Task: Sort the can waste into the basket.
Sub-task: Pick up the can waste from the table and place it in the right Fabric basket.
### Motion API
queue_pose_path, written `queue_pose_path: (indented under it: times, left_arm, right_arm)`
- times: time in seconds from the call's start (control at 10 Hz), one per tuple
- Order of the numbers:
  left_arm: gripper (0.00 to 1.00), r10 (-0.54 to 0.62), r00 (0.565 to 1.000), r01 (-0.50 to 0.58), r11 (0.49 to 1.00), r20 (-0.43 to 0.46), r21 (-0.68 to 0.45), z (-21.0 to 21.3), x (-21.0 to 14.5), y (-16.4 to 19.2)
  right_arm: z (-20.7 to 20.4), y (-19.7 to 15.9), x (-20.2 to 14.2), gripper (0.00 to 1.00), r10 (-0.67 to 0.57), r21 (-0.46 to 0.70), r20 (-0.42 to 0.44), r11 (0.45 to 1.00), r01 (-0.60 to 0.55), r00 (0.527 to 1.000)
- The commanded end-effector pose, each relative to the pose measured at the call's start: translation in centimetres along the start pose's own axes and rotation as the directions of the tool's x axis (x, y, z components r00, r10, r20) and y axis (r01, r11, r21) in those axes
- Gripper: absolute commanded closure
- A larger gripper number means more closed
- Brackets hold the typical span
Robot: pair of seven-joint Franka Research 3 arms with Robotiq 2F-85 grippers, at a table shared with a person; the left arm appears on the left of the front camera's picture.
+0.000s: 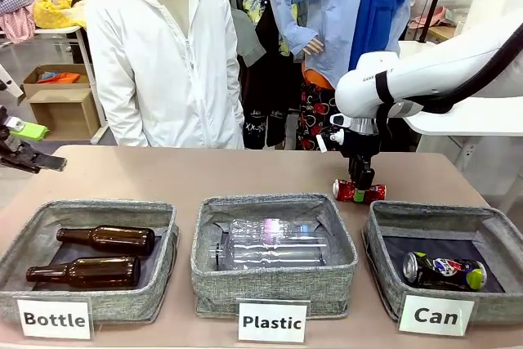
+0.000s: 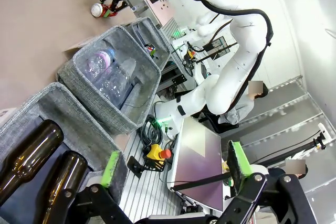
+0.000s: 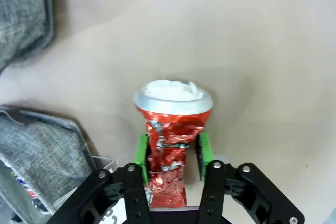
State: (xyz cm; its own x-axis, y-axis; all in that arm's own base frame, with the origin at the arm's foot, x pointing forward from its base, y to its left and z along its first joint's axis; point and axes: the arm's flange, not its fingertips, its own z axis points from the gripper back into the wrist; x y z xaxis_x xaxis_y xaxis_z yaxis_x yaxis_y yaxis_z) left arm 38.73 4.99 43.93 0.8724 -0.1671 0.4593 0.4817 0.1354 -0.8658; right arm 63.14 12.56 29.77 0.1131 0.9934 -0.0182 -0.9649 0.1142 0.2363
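A crushed red can [image 1: 359, 192] lies on the table just behind the "Can" basket [image 1: 381, 244]. My right gripper [image 1: 360, 186] reaches down onto it from above. In the right wrist view its green pads [image 3: 140, 153] stand on both sides of the red can [image 3: 170, 129], and it is still closing on the can, which still rests on the table. A dark printed can [image 1: 444, 270] lies inside the "Can" basket. My left gripper [image 1: 24, 149] hovers open at the table's far left edge, and in its own view the left gripper [image 2: 173, 169] has nothing between its fingers.
The "Bottle" basket [image 1: 155, 279] holds two brown glass bottles. The "Plastic" basket [image 1: 274, 288] in the middle holds clear plastic bottles. A person in a white jacket [image 1: 167, 55] stands at the far side of the table. Bare tabletop lies behind the baskets.
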Motion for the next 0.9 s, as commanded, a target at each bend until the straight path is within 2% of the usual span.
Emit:
queue_pose_path:
  times: [0.0,0.1,0.4,0.6,0.8]
  left_arm:
    - [0.0,-0.002,1.0,0.002,1.0,-0.006,0.01,-0.1,-0.2,-0.1]
    - [0.0,-0.002,1.0,0.002,1.0,-0.006,0.01,-0.1,-0.2,-0.1]
    - [0.0,-0.002,1.0,0.002,1.0,-0.006,0.01,-0.1,-0.2,-0.1]
    - [0.0,-0.002,1.0,0.002,1.0,-0.006,0.01,-0.1,-0.2,-0.1]
    - [0.0,-0.002,1.0,0.002,1.0,-0.006,0.01,-0.1,-0.2,-0.1]
  right_arm:
    - [0.6,-0.7,0.1,0.95,-0.023,-0.001,-0.033,1.0,0.023,0.999]
    - [0.8,-0.4,0.1,1.0,-0.027,-0.005,-0.039,1.0,0.027,0.999]
    - [2.5,1.0,0.1,1.0,-0.036,-0.016,-0.038,0.999,0.035,0.999]
    - [6.6,4.2,0.0,1.0,-0.074,-0.044,-0.029,0.996,0.073,0.997]
    - [10.5,8.1,-0.8,1.0,-0.164,-0.084,-0.079,0.984,0.157,0.983]
